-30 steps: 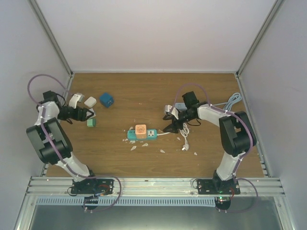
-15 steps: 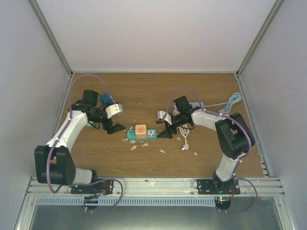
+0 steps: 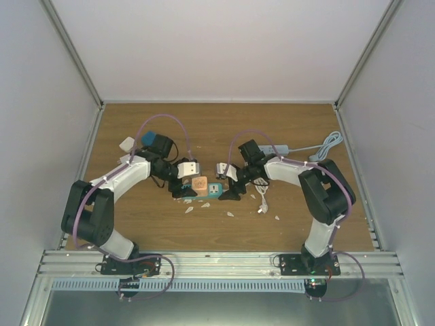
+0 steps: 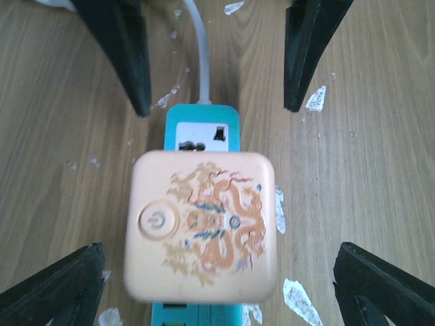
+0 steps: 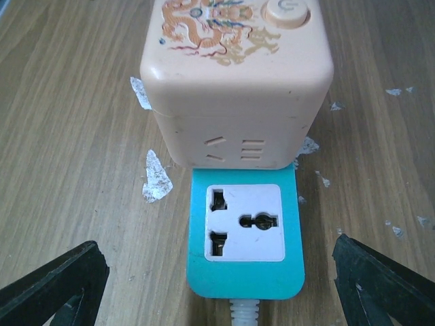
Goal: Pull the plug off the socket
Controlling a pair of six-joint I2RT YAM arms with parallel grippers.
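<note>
Plug (image 4: 202,226) is seated in the teal socket strip (image 5: 245,234) at mid-table. Left gripper (image 3: 184,192) hangs over its left side, jaws spread wide, with the plug between them and not touched. Right gripper (image 3: 230,193) straddles the strip's right end, jaws likewise spread, clear of the plug.

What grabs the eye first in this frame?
A peach cube adapter with a dragon print sits plugged into a teal power strip in the middle of the wooden table. The left gripper and right gripper hang open at opposite ends, each straddling the strip. White flecks lie scattered around it.
</note>
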